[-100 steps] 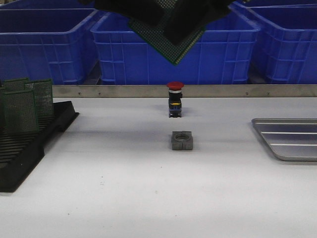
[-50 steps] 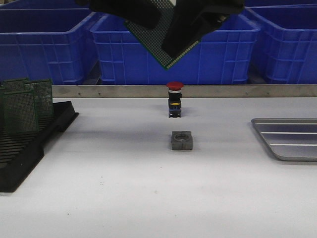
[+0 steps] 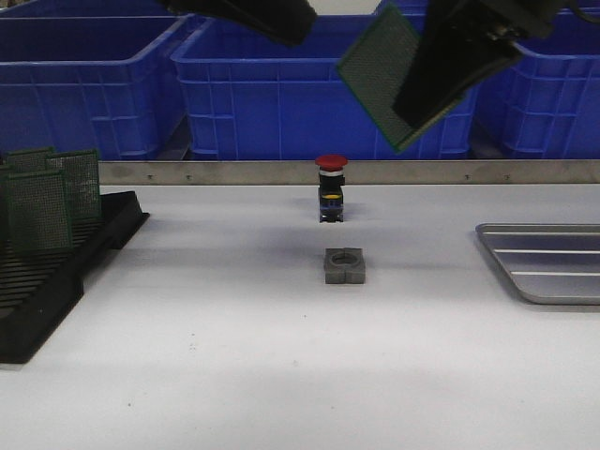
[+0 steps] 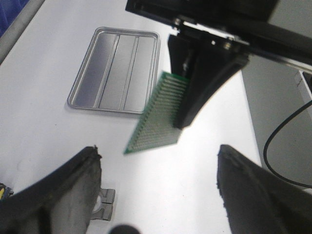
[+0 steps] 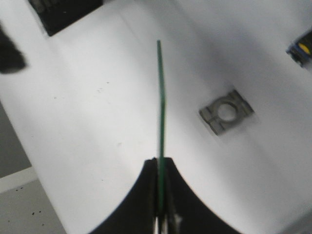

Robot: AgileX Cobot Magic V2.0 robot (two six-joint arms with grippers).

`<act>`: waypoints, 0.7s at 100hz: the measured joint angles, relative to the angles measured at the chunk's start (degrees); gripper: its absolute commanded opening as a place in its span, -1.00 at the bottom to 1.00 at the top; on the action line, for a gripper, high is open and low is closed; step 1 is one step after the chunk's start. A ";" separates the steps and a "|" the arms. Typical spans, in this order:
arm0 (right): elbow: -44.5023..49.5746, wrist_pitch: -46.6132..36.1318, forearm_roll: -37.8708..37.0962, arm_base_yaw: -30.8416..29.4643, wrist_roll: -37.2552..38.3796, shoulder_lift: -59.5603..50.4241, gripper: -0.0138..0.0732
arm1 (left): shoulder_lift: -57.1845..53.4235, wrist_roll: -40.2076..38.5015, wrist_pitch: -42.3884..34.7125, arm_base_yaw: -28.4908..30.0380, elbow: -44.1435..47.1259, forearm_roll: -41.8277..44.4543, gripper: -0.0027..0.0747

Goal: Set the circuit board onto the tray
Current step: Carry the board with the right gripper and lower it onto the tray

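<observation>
Held aloft above the white worktop (image 3: 281, 375): a green perforated circuit board (image 3: 380, 70), tilted corner-down, clamped at one edge by the right pincer (image 5: 161, 195). Seen edge-on in the right wrist view as a thin green line (image 5: 160, 102) rising from between two dark fingers (image 5: 136, 204) pressed tight against it. In the left wrist view, the same board (image 4: 158, 114) hanging from the black fingers of the right pincer (image 4: 195, 87), high over the worktop, on the near side of the tray.

Left pincer (image 4: 156, 190) spread wide, nothing between its two blurred dark fingers (image 4: 63, 190); visible in the front view only as a dark mass (image 3: 253, 14) at the top edge, apart from the board.

Flat silver-grey metal tray with rounded corners, raised rim and long ridges (image 3: 544, 267) lying on the worktop at the right, cut off by the frame edge; bare in the left wrist view (image 4: 114, 70), with no board on it. Board well above and to the left of the tray in the front view.

Near the worktop's middle, a small grey metal block with a round hole (image 3: 344, 265), also seen below the board in the right wrist view (image 5: 225, 112). Just behind it, a red-capped push-button switch on a black body (image 3: 331, 187), upright. At the left, a black slotted rack (image 3: 56, 272) carrying several more green perforated boards (image 3: 56, 192) standing on edge. Behind a metal strip along the worktop's far edge, a row of blue plastic bins (image 3: 281, 84).
</observation>
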 measured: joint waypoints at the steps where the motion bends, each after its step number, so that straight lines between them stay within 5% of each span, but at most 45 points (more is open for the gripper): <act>1: 0.00 0.14 0.00 -0.40 0.18 0.01 -0.96 | 0.00 0.00 -0.11 0.00 0.00 0.00 0.32; 30: -0.10 -3.49 0.48 -15.78 9.73 11.60 -0.96 | 0.00 -0.10 -1.21 0.00 0.00 -0.13 0.32; 51: -0.10 -6.48 2.10 -21.01 10.56 20.71 -0.93 | 0.00 -0.21 -1.92 0.00 0.00 -0.13 0.32; 60: -0.22 -7.15 2.54 -21.47 10.61 22.91 -0.69 | 0.00 -0.21 -2.12 0.00 0.00 -0.13 0.32; 70: -0.31 -8.14 2.81 -21.80 10.72 23.51 -0.10 | 0.00 -0.21 -2.12 0.00 0.00 -0.26 0.32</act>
